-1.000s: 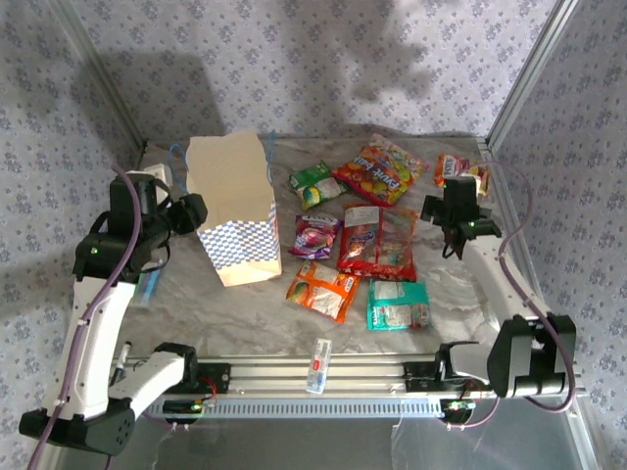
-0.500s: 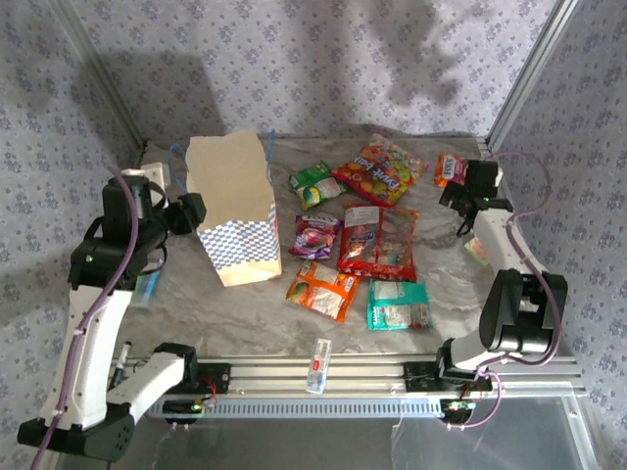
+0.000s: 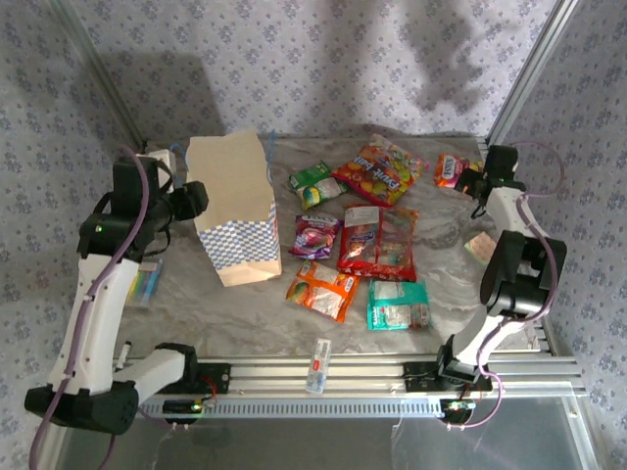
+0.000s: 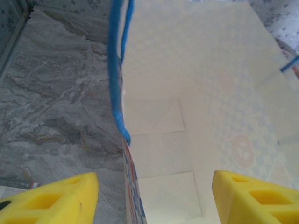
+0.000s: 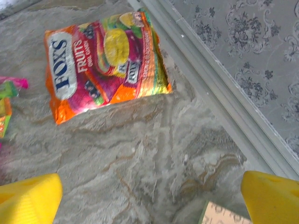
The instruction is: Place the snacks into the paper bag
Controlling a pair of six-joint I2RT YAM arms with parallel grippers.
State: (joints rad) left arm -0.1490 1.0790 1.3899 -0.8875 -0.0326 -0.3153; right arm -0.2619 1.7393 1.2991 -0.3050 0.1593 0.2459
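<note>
The paper bag (image 3: 233, 208) stands at the left, its mouth facing my left gripper (image 3: 192, 201). In the left wrist view that gripper (image 4: 154, 200) is open and straddles the bag's near wall (image 4: 131, 186), with the blue handle (image 4: 114, 79) ahead. Snacks lie to the bag's right: green (image 3: 315, 182), large red (image 3: 382, 168), purple (image 3: 315, 236), another red (image 3: 379, 241), orange (image 3: 322, 289) and teal (image 3: 398, 305). An orange Fox's packet (image 3: 449, 168) lies at the back right. My right gripper (image 3: 474, 183) is just beside it, open (image 5: 149, 200) and empty, with the packet (image 5: 105, 60) ahead.
A clear tube (image 3: 318, 364) lies at the front edge. A tan pad (image 3: 480, 246) sits near the right arm, its corner (image 5: 224, 217) by the right finger. The metal frame rail (image 5: 219, 88) runs close behind the Fox's packet. A small flat item (image 3: 147, 284) lies under the left arm.
The right arm has shifted a little further back and to the right, next to the Fox's packet. The left gripper has shifted slightly back along the bag.
</note>
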